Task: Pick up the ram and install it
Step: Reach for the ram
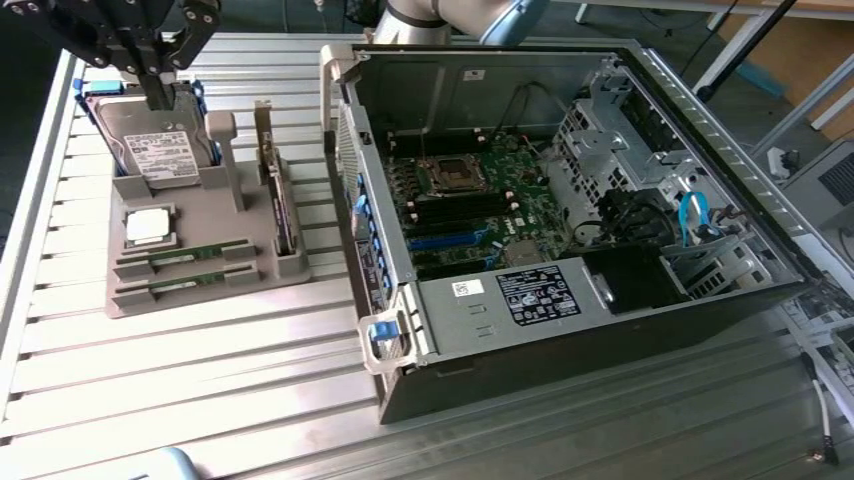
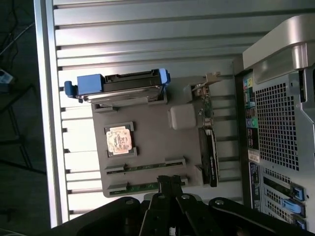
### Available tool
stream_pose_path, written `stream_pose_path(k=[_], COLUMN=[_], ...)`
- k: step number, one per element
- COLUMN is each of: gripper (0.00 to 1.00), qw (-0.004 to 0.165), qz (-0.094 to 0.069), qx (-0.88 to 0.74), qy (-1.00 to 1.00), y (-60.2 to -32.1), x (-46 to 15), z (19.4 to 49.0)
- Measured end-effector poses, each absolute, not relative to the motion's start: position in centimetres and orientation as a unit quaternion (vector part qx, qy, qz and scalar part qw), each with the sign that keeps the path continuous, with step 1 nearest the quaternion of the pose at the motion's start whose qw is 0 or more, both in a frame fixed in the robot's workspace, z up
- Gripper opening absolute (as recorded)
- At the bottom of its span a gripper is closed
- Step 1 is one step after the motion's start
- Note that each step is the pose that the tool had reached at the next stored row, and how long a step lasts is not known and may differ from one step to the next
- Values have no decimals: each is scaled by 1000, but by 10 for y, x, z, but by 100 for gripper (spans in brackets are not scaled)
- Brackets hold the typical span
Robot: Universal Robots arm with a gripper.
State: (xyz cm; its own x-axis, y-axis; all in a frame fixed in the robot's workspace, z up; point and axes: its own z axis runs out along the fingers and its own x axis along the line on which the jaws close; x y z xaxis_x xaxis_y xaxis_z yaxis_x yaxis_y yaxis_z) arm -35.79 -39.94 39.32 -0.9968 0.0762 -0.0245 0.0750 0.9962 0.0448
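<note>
Pick not started: my gripper (image 1: 160, 98), pressed shut and empty, hangs upper left, well above the tray (image 1: 200, 205); ram (image 1: 187, 256) lies untouched there, so grabbing needs the gripper spread.

Open case (image 1: 574, 330) sits on the table (image 1: 200, 380). Beside it, a grey tray (image 1: 200, 208) carries drive (image 1: 160, 150), processor (image 1: 148, 226) and upright card (image 1: 280, 215).

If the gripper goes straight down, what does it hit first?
Probably the ram in the gray tray, under the tip of the shut gripper in the wrist view; it hangs well above the table.
</note>
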Motion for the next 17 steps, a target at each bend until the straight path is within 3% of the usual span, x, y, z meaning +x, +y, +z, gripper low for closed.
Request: stream_pose_path(k=[17], gripper=[11], qw=[13], qz=[22], qx=[38], qy=[999], y=[-406], x=[-364], z=[393])
